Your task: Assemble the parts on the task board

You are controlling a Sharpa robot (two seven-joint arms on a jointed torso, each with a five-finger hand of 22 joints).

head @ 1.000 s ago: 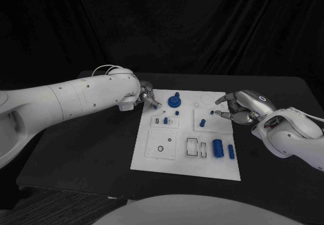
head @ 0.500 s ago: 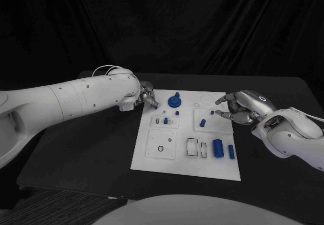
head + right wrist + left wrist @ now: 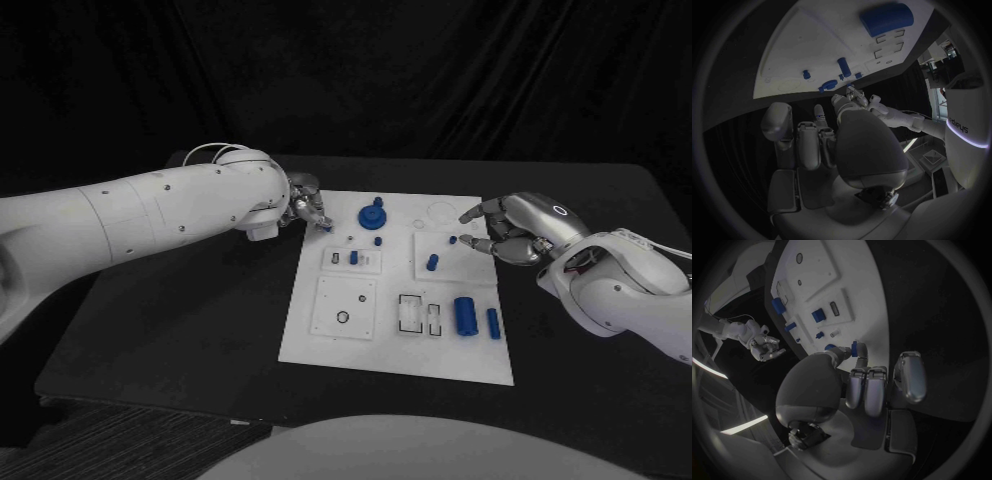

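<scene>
Currently your left hand [image 3: 300, 207] pinches a small blue part [image 3: 854, 348] over the task board [image 3: 332, 335], ready for insertion; your right hand [image 3: 508, 232] hovers empty alongside.

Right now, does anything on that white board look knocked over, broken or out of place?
Nothing stands out. The task board lies flat and square on the table, and the blue parts sit tidily on it. The left hand holds a small blue piece at the board's edge; the right hand hovers nearby.
</scene>
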